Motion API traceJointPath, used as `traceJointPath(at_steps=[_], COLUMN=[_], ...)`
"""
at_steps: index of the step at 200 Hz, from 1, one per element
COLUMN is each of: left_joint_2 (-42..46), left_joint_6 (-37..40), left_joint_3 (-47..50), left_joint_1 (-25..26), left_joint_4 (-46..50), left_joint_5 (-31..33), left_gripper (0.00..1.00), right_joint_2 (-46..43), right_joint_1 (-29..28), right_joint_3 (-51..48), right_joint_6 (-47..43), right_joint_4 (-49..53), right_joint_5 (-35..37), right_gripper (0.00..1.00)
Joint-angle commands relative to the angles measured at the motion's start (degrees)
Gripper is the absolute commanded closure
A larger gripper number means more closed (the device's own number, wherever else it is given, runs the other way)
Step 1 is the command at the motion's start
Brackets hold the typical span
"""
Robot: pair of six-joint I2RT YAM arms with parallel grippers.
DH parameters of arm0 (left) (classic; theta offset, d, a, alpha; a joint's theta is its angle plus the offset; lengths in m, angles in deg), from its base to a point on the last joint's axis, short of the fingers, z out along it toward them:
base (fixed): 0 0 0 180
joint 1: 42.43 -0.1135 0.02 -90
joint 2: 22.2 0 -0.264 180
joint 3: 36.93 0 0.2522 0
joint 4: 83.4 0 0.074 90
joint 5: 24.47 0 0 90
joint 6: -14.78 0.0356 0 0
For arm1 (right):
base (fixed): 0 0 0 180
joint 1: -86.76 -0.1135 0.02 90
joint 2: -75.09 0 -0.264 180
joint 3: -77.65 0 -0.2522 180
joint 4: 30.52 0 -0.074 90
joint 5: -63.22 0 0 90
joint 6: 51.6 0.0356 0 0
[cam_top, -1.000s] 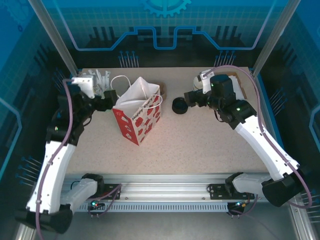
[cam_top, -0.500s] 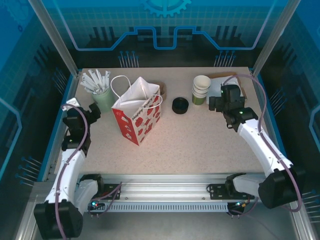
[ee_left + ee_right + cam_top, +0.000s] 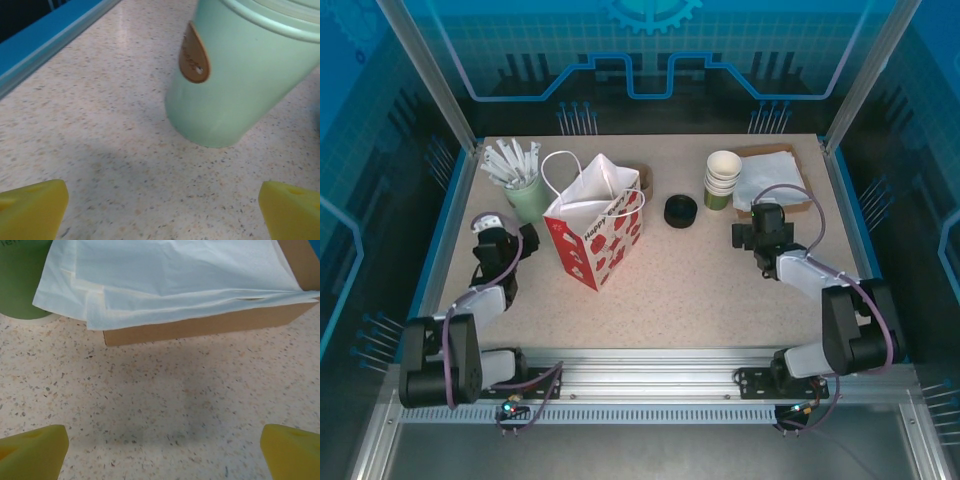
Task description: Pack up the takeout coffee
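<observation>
**Fingers Spread Wide Beside the Bag, Holding Nothing**

The left arm (image 3: 485, 290) and the right arm (image 3: 810, 272) are sitting folded low on a speckled surface (image 3: 700, 300), toward the bottom of the overhead frame.

The left fingers (image 3: 32, 207) are standing as wide apart as they go. Their yellow tips are filling the two lower corners of the left wrist frame, with only bare surface between them. A mint-green cup (image 3: 240, 85) with a brown teardrop label (image 3: 194, 52) is standing upright in the upper right of that frame, apart from the tips. Seen from above, the cup is holding white wrapped sticks (image 3: 510, 160) at the upper left of the surface.

The right fingers (image 3: 32, 450) are likewise gaping wide and gripping nothing. A cardboard tray (image 3: 200, 327) of white napkins (image 3: 175, 270) is lying across the top of the right wrist frame. The base of a stack of green cups (image 3: 20, 285) is sitting just beside it in the upper left corner.

Left of centre in the overhead frame, a white paper bag (image 3: 595, 235) with a red pattern is standing upright with its mouth open. A squat black round piece (image 3: 681, 211) is sitting between the bag and the cup stack. It seems to be a stack of lids, though the view is too coarse to be sure. Where the takeout coffee is sitting cannot be told.
</observation>
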State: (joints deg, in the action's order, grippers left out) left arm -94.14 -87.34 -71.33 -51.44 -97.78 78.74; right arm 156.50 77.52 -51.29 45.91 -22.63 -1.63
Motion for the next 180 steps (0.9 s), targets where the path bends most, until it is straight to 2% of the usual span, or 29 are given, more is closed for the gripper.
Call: traceJointPath(at_steps=[1,28,41,57,66,122,151,173,180], left_joint_2=[-2.79,-5.11,-6.49,-9.79,-8.94,-9.62,-11.19,-17.42,-16.43], left_joint_6=[2.33,2.40,1.60,1.73,1.75,5.10,8.09,8.49,8.57], left_joint_3=[0.72,-1.64,-1.33,0.43,0.09,2.03,1.40,2.31,2.15], left_joint_1=[-0.49,-0.48,-0.42,-0.33,-0.14,2.24,4.95,5.76,5.99], left_joint_4=[-10.49,-9.22,-12.32,-20.43,-18.06,-23.22,-23.63,-32.00,-30.00], left_joint_5=[-5.41,-8.22,-11.21,-14.13,-13.68,-14.21,-13.06,-11.34,-11.09], left_gripper=[0.01,0.01,0.01,0.01,0.01,0.01,0.01,0.01,0.01], right_joint_2=[1.28,1.09,0.77,1.14,1.80,4.75,4.64,4.64,4.64], right_joint_1=[1.02,1.39,2.05,3.17,4.02,4.83,4.84,4.80,4.84], right_joint_3=[-2.43,-4.92,-6.03,-8.53,-9.18,-14.02,-13.79,-13.71,-13.68], right_joint_6=[-2.45,-4.98,-5.75,-6.02,-5.33,-6.45,-6.37,-6.36,-6.28], right_joint_4=[-14.42,-19.64,-22.12,-27.74,-29.21,-40.21,-39.67,-39.57,-39.57], right_joint_5=[-2.76,-5.40,-7.10,-9.31,-10.64,-14.98,-14.80,-14.78,-14.78], right_gripper=[0.00,0.00,0.00,0.00,0.00,0.00,0.00,0.00,0.00])
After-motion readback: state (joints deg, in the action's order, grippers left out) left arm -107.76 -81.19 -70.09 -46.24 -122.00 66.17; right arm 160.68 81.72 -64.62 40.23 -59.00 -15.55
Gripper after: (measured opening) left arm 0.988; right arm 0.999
